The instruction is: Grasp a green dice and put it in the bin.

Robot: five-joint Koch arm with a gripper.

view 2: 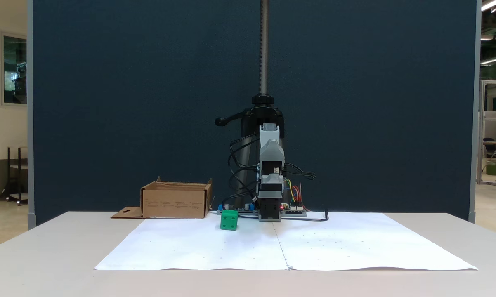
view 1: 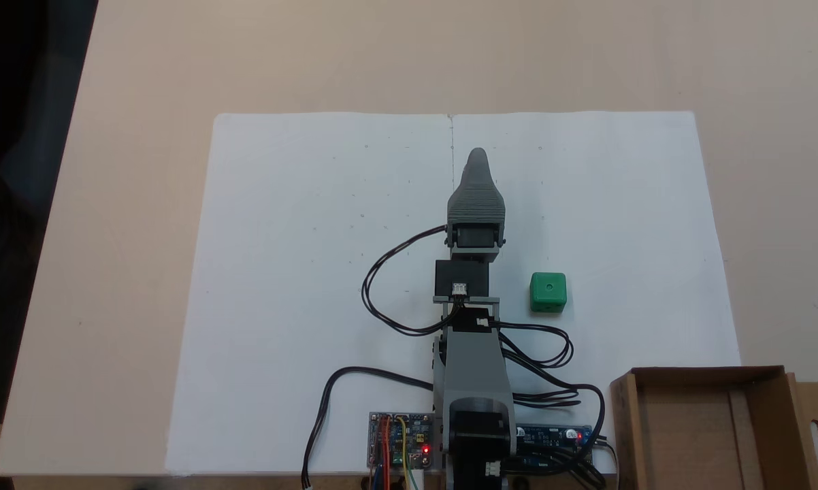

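In a fixed view looking along the table, the pale beige tabletop [view 2: 46,247] is lying nearest, with two white paper sheets [view 2: 215,247] joined side by side spreading over its middle. Further back on the paper, the small bright green plastic dice with rounded edges [view 2: 229,220] is sitting, a little to the left of the grey and black hobby arm [view 2: 269,181] as that view shows it. The arm is standing folded low at the paper's far edge, and its gripper [view 1: 478,158] is pointing out over the paper in a fixed view from above, where only one tapered grey tip is showing, so whether the jaws are spread or pressed together I cannot tell. The dice is lying apart from the arm, untouched, with a single pip facing up [view 1: 548,291]. Beyond it, the shallow brown cardboard box with low walls [view 2: 175,201] is resting near the arm's base, its side flap with the hang-hole cutout [view 1: 817,429] lying flat on the table. Green and blue circuit boards [view 1: 399,439] with red lights are glowing beside the base, and black cables [view 1: 382,286] are looping around the arm. A dark blue partition [view 2: 128,103] is standing behind everything.
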